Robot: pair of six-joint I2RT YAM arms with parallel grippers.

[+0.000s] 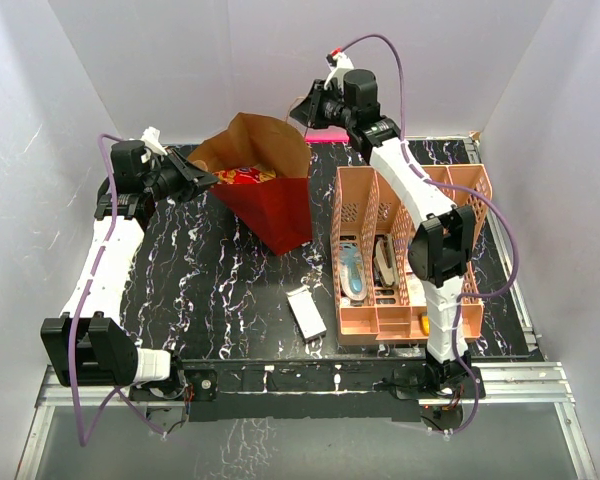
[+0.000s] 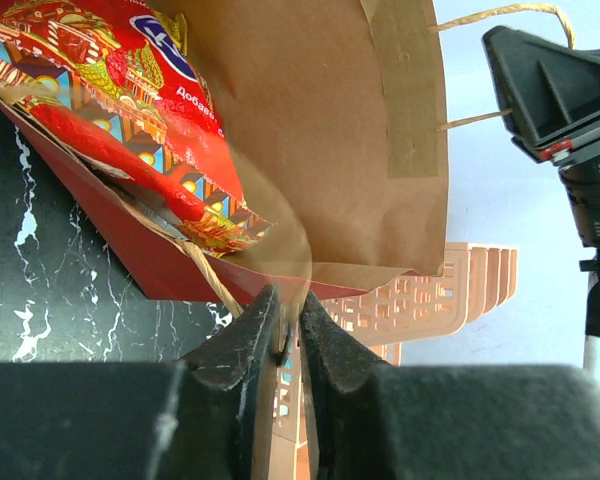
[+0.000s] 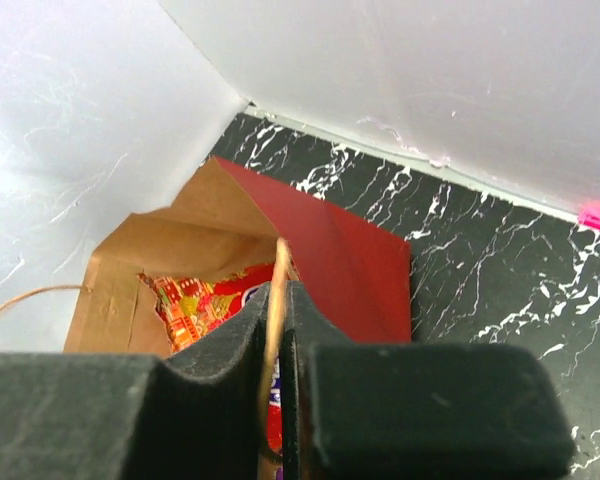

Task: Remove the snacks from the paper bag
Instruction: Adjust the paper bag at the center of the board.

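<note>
The dark red paper bag [image 1: 276, 208] stands open at the back middle, its brown inside showing. The large crinkly red snack bag [image 1: 242, 176] lies inside it and shows in the left wrist view [image 2: 100, 80] and the right wrist view [image 3: 195, 300]. The small wrappers are hidden. My left gripper [image 1: 208, 182] is shut on the bag's left cord handle; in the left wrist view [image 2: 290, 312] the tan cord runs between the jaws. My right gripper [image 1: 298, 110] is above the bag's far right corner, shut on a tan cord handle [image 3: 277, 270].
A pink slotted rack [image 1: 380, 262] with stationery stands right of the bag, under the right arm; it also shows in the left wrist view [image 2: 430, 292]. A small white box [image 1: 306, 312] lies in front of the bag. White walls close the back and sides.
</note>
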